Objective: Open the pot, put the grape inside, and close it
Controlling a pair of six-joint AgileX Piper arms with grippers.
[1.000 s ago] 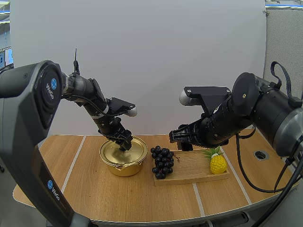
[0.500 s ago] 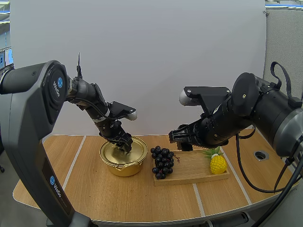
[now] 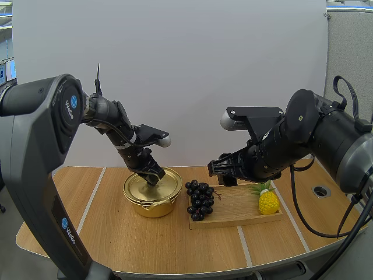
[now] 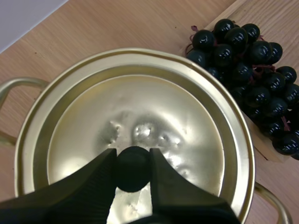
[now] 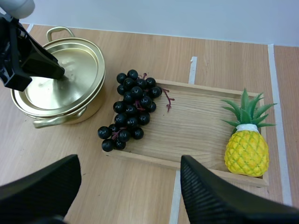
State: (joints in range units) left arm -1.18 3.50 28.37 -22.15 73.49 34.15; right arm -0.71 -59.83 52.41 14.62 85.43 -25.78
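A gold pot (image 3: 152,195) with its lid (image 4: 140,116) on stands left of the wooden tray (image 3: 239,205). My left gripper (image 4: 133,169) reaches down onto the lid's middle, and its two fingertips pinch the black knob (image 4: 133,161) between them. In the high view that gripper (image 3: 152,177) sits low on the lid. A bunch of dark grapes (image 3: 200,200) lies on the tray's left end, partly over its edge. My right gripper (image 3: 224,169) hovers above the tray, fingers wide apart with nothing between them, just right of the grapes (image 5: 131,109).
A toy pineapple (image 3: 268,201) stands at the tray's right end. A small round hole (image 3: 321,191) is set in the table at the far right. Bare tabletop lies in front of the pot and tray.
My left gripper has dropped onto the lid and closed its fingers from wide apart onto the knob. The right arm has stayed put.
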